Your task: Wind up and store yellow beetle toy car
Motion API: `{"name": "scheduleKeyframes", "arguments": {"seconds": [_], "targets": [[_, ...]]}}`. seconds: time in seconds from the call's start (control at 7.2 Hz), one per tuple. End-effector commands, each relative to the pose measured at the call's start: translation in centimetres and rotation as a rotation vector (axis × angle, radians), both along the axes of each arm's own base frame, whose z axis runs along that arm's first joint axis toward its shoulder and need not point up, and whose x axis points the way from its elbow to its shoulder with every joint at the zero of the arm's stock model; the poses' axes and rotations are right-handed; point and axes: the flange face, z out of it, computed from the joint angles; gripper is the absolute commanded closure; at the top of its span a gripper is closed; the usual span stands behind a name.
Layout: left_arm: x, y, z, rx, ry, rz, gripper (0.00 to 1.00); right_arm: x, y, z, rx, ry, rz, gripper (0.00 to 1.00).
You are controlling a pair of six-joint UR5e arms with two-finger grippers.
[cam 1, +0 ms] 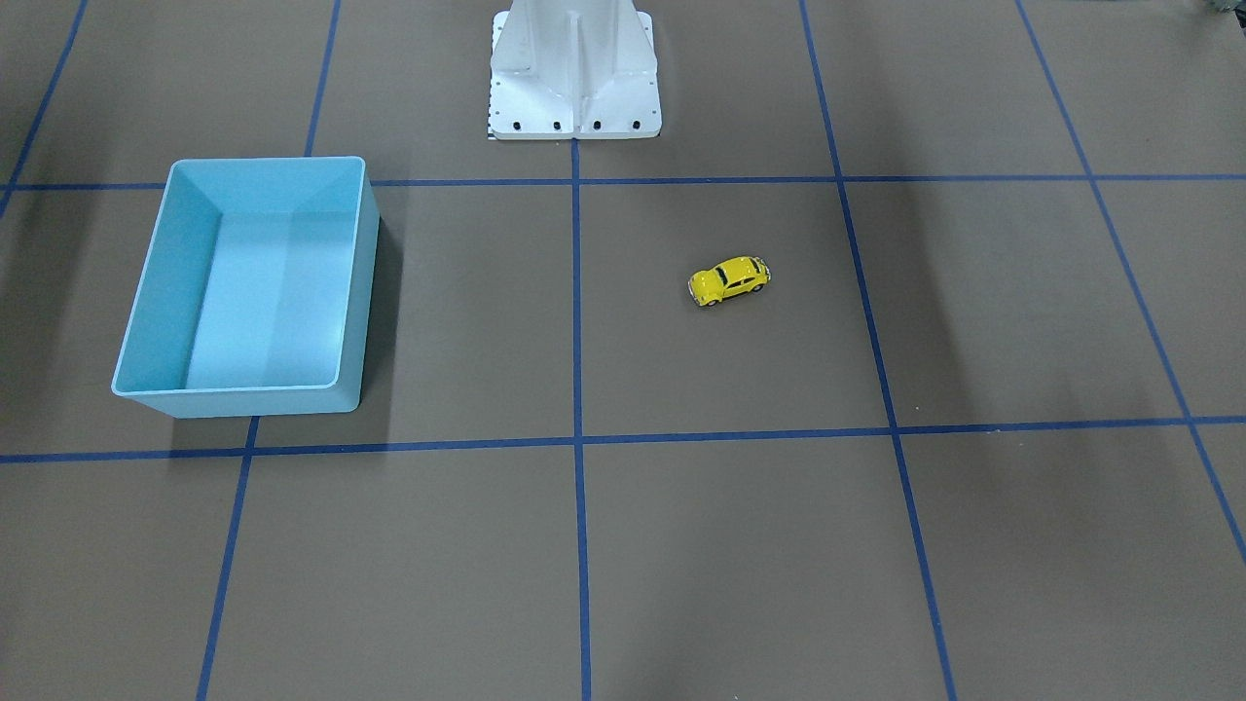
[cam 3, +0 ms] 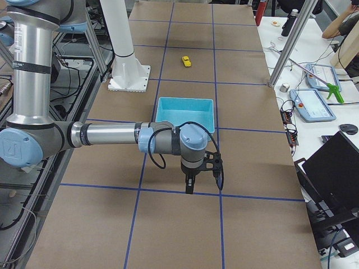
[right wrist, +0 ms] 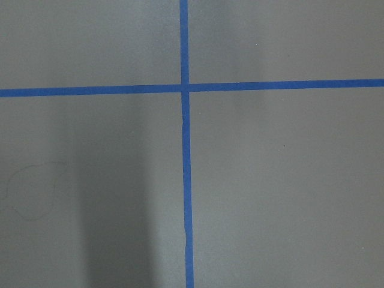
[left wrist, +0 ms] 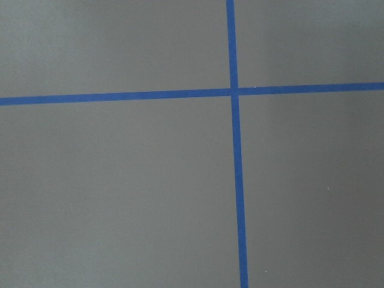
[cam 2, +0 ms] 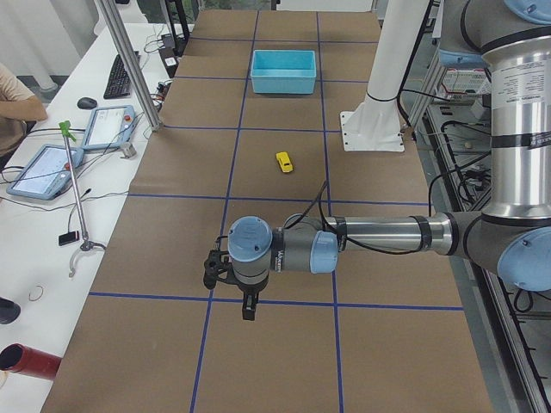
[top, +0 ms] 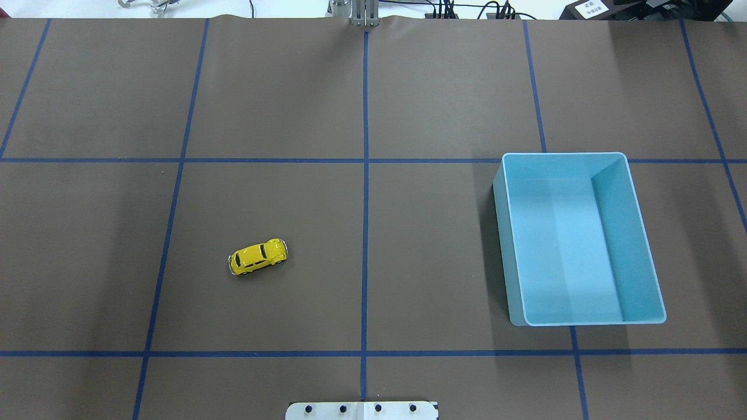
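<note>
The yellow beetle toy car [cam 1: 729,280] stands on its wheels on the brown table, alone in a grid square; it also shows in the overhead view [top: 258,256] and small in both side views [cam 2: 284,162] [cam 3: 186,61]. The light blue bin [cam 1: 263,399] [top: 503,233] is empty and stands well apart from the car. My left gripper [cam 2: 248,310] shows only in the exterior left view, far from the car at the table's end, pointing down. My right gripper [cam 3: 189,188] shows only in the exterior right view, on the near side of the bin. I cannot tell whether either is open or shut.
The white robot pedestal [cam 1: 574,78] [top: 362,410] stands at the table's robot-side edge, between the car and the bin. Blue tape lines [left wrist: 234,180] [right wrist: 186,180] cross the brown mat under both wrist cameras. An operator desk with tablets [cam 2: 43,168] runs along one side of the table.
</note>
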Motion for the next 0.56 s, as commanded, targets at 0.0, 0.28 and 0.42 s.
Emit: {"name": "scheduleKeyframes", "arguments": {"seconds": [0.0, 0.28, 0.42], "targets": [[0.01, 0.13, -0.01, 0.000, 0.000, 0.000, 0.00, 0.12, -0.04, -0.26, 0.006, 0.000, 0.002, 0.00], [0.00, -0.22, -0.21, 0.003, 0.001, -0.001, 0.00, 0.13, -0.17, -0.31, 0.007, 0.002, 0.003, 0.00], [0.07, -0.34, -0.46, 0.010, 0.003, 0.001, 0.00, 0.14, -0.24, -0.30, 0.007, 0.002, 0.003, 0.00]]}}
